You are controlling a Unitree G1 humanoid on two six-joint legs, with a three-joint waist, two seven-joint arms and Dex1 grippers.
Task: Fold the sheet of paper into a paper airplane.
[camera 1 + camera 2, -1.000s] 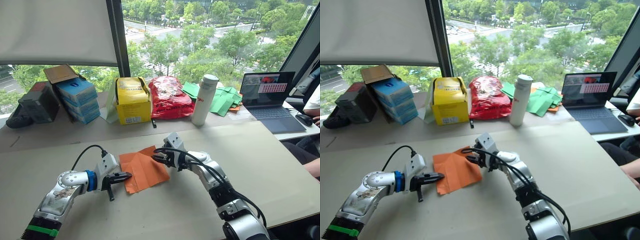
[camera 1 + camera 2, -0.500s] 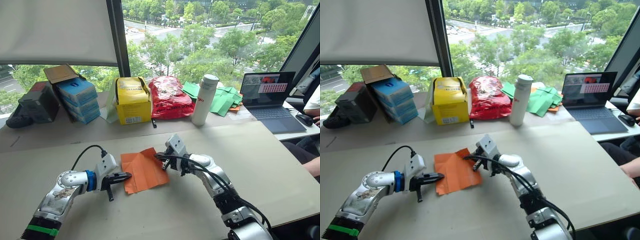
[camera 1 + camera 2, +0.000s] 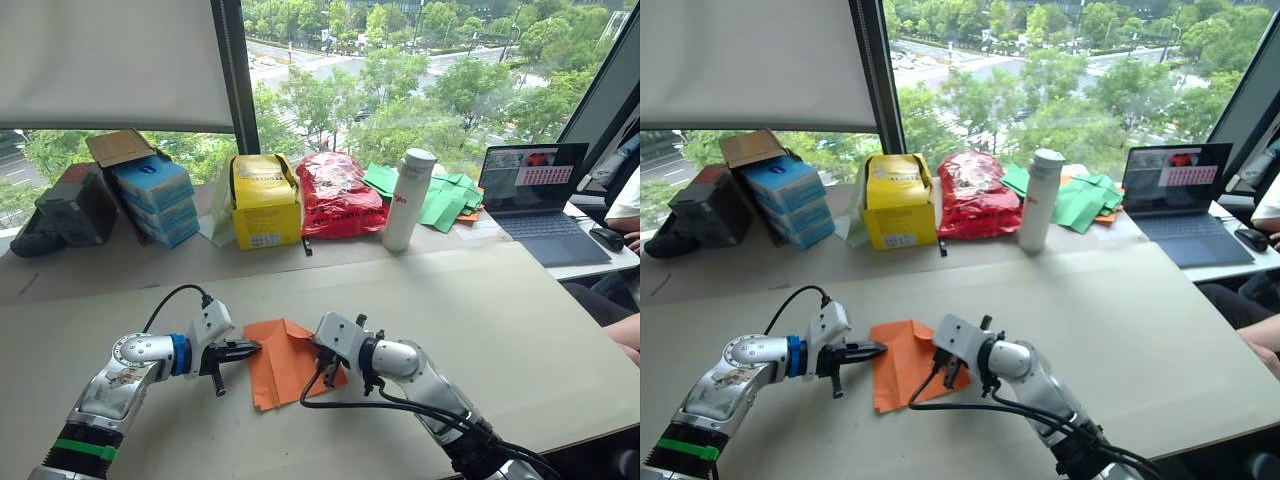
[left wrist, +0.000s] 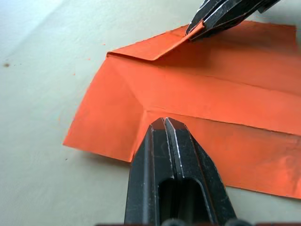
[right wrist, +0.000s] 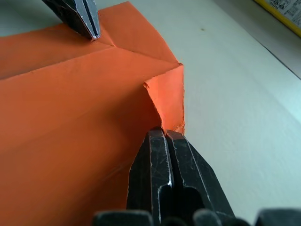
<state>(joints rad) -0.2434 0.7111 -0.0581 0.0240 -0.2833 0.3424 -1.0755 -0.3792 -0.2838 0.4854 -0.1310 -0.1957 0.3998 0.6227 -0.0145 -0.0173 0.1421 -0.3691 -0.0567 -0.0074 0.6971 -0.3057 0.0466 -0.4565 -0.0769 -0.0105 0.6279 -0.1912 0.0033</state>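
An early corner fold: the sheet of paper is pinned by the closed left pincer while its corner is gripped by the right pincer; flattening and creasing are required next

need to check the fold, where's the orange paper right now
In the left eye view the sheet of paper lies flat on the near part of the table, between the left gripper at its left edge and the right gripper at its right corner.

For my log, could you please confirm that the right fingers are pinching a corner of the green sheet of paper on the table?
Not quite: the sheet of paper is orange, not green. The right wrist view shows the right gripper shut on its folded corner.
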